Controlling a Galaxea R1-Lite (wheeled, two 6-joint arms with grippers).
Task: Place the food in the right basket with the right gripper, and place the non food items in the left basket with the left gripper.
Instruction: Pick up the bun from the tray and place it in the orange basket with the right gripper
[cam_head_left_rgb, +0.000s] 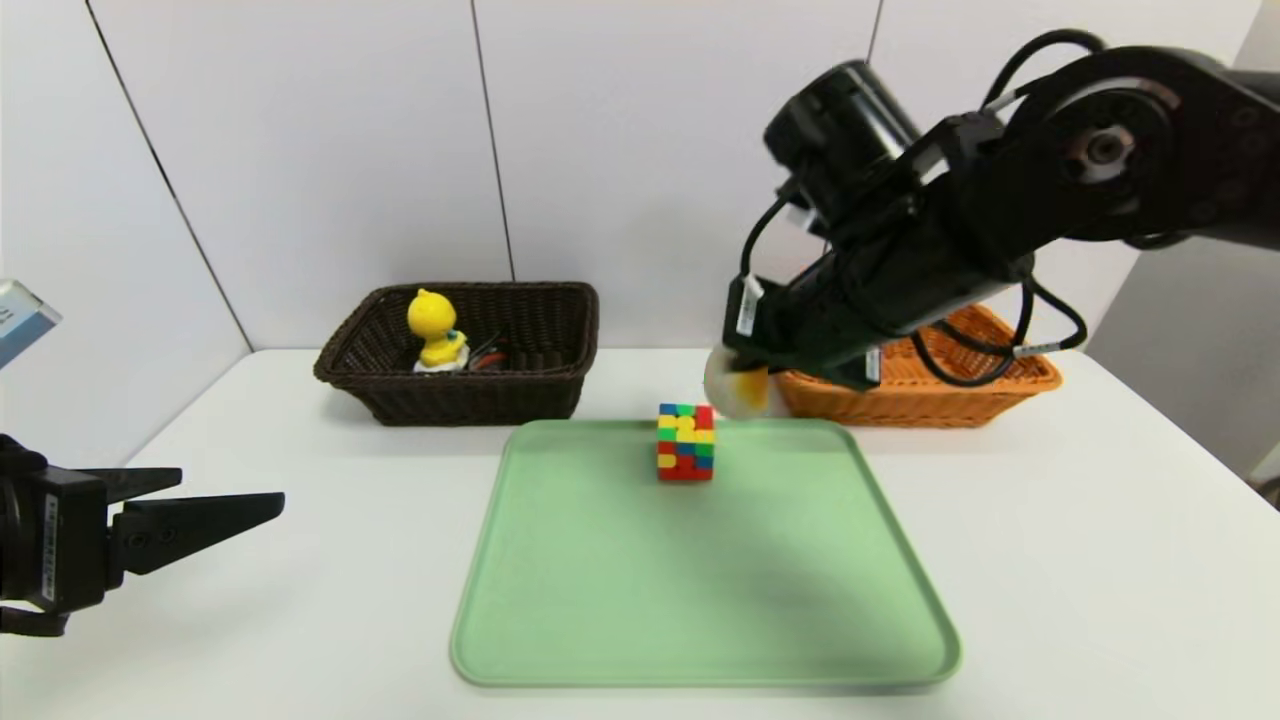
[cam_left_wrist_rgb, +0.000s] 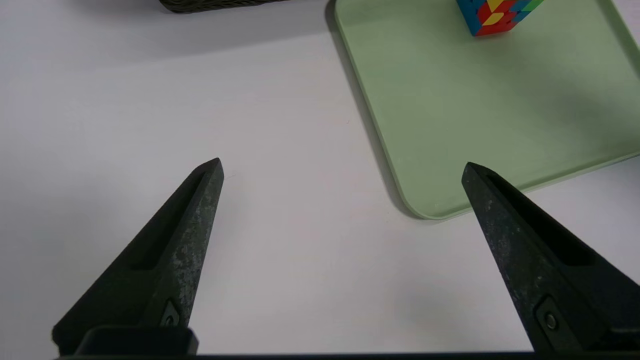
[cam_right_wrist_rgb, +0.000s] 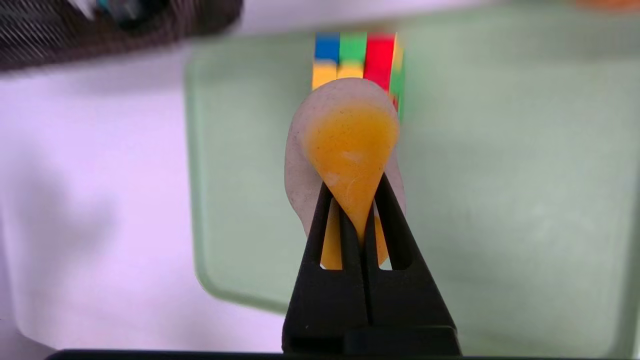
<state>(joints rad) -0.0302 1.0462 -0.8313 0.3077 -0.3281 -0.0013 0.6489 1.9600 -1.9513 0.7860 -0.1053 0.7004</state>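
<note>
Item 1, right tool (cam_right_wrist_rgb: 352, 200): you have its fingers pinched tight on the pale bun (cam_right_wrist_rgb: 345, 150), squeezing the orange centre into a teardrop. In the head view the bun (cam_head_left_rgb: 737, 390) hangs above the far edge of the green tray (cam_head_left_rgb: 700, 600), just beside the near corner of the orange basket (cam_head_left_rgb: 985, 395) but not yet over it.

Item 2, left tool (cam_left_wrist_rgb: 342, 167): it idles low at the robot's left side above the tabletop (cam_head_left_rgb: 300, 600), spread wide and holding nothing, its 2 fingers (cam_left_wrist_rgb: 185, 240) pointing toward the tray corner.

Item 3, dark brown basket (cam_head_left_rgb: 460, 395): it holds the yellow duck toy (cam_head_left_rgb: 436, 335). A dark object with a touch of red lies beside the duck; you cannot tell for certain what it is.

Item 4, puzzle cube (cam_head_left_rgb: 686, 442): it stands upright on the tray near the far edge, untouched, the only thing left on the tray.

Item 5, progress: judged from the layout, you are late in the task. The inside of the orange basket is largely hidden behind the right arm, so any food already there cannot be confirmed. What remains: carry the bun over the orange basket and release it, then take the cube to the dark basket with your left tool.
</note>
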